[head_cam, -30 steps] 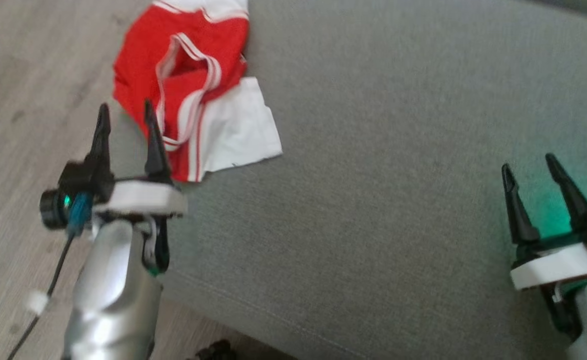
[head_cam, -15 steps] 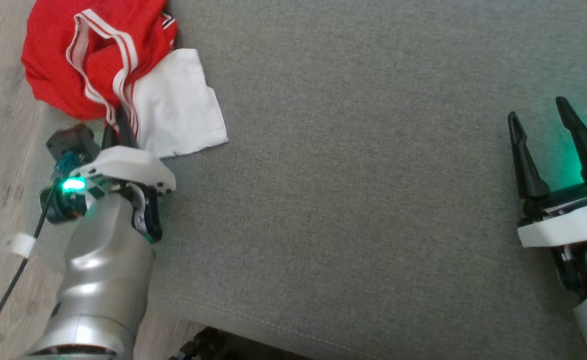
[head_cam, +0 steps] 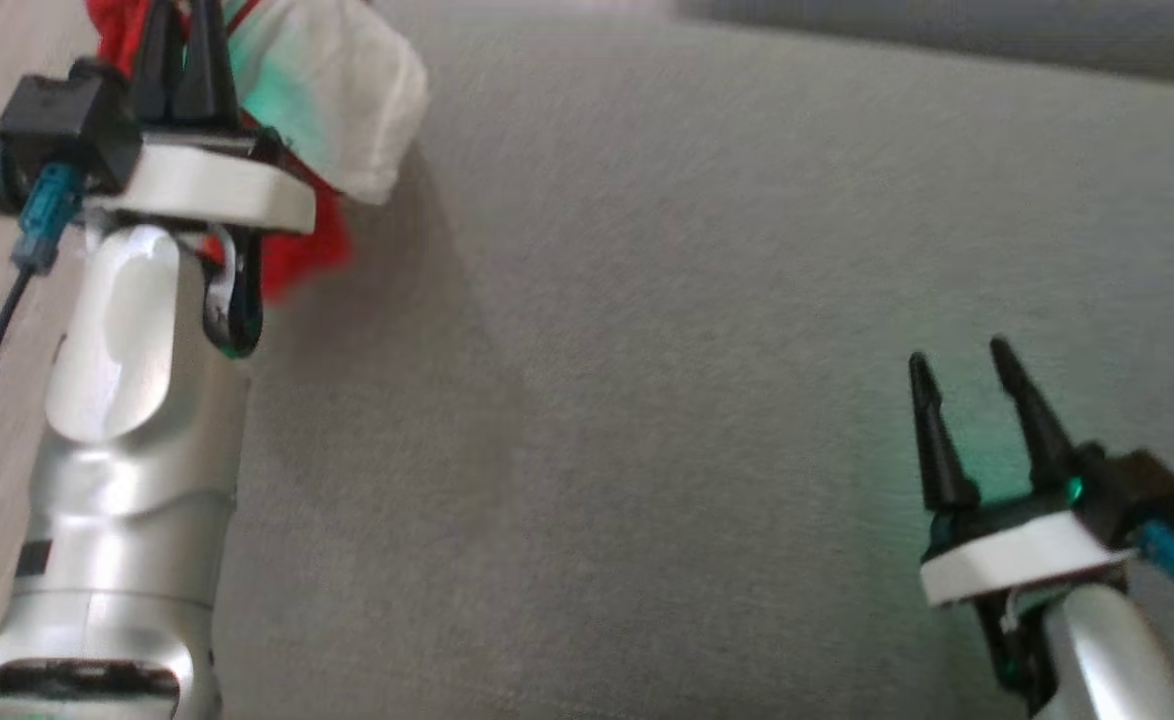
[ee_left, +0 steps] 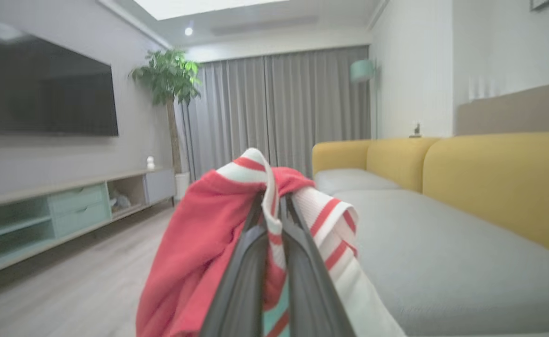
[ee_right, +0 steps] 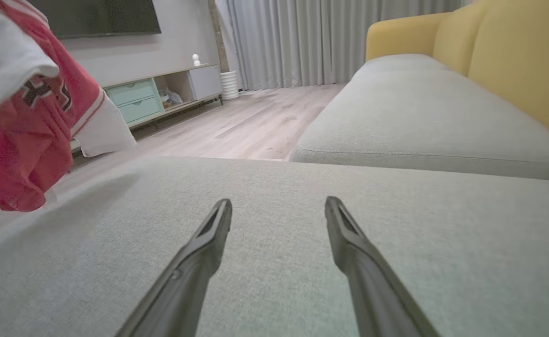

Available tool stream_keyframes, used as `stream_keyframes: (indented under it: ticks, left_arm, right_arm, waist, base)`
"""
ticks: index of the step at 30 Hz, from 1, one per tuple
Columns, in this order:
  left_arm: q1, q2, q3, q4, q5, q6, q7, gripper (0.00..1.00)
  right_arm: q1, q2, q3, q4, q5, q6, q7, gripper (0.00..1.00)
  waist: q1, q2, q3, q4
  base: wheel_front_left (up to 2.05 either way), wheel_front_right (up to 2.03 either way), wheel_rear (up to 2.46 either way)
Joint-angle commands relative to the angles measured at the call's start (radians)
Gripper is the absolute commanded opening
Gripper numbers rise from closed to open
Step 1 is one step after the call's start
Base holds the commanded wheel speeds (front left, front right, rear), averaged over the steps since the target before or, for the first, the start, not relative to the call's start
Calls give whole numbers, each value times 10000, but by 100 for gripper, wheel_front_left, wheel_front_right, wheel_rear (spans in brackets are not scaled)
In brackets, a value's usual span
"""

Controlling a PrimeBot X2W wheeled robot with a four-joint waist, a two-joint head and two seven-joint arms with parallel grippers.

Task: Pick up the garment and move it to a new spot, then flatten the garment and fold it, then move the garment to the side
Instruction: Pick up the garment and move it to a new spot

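The garment (head_cam: 357,80) is a red shirt with white sleeves and red-and-white striped trim. It hangs bunched from my left gripper (head_cam: 182,40) at the upper left of the head view, lifted off the grey cushion (head_cam: 647,350). In the left wrist view my left gripper (ee_left: 272,201) is shut on the striped trim, and the garment (ee_left: 199,234) drapes down both sides of the fingers. My right gripper (head_cam: 962,360) stands open over the cushion at the lower right, holding nothing. The right wrist view shows that open gripper (ee_right: 278,204) and the garment (ee_right: 22,140) hanging at the far left.
The wide grey seat cushion (ee_right: 396,262) spreads under both arms. A yellow sofa back (ee_left: 494,182) runs along its far side. Wooden floor (ee_right: 237,126) lies beyond the cushion's left edge, with a low TV cabinet (ee_left: 68,206) and a potted plant (ee_left: 167,75) further off.
My left gripper has shut on the garment's striped trim and lifted it off the cushion. The head camera has shifted. The right gripper has stayed open.
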Motion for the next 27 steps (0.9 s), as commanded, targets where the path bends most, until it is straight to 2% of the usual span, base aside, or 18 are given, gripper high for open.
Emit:
stream_keyframes:
  ticks: [1, 8, 15, 21, 27]
  left_arm:
    - [-711, 405, 71, -506, 10, -101, -35, 0]
    - [-1389, 172, -502, -1202, -273, -420, 744, 0]
    - [-872, -237, -1043, -1189, -616, -471, 1230, 0]
    - [331, -483, -1814, -246, -750, -478, 1390, 0]
    - [1400, -597, -2600, 1307, -680, -418, 956, 0]
  right_arm:
    - [240, 99, 144, -269, 33, -7, -36, 100]
    - [941, 472, -14, -458, -8, -7, -36, 100]
    - [1169, 649, 56, -514, -39, -7, -36, 100]
    - [943, 794, 259, -575, 26, -7, -36, 100]
    - [766, 878, 455, -560, 89, -7, -36, 100]
  waist:
    - [3, 0, -1445, -1348]
    - [3, 0, -2240, -3179]
    - [3, 0, -2071, -4780]
    - [3, 0, -1340, -5904]
    - [3, 0, -777, -6421]
  base:
    - [0, 0, 0]
    - [0, 0, 0]
    - [0, 0, 0]
    - [0, 0, 0]
    - [0, 0, 0]
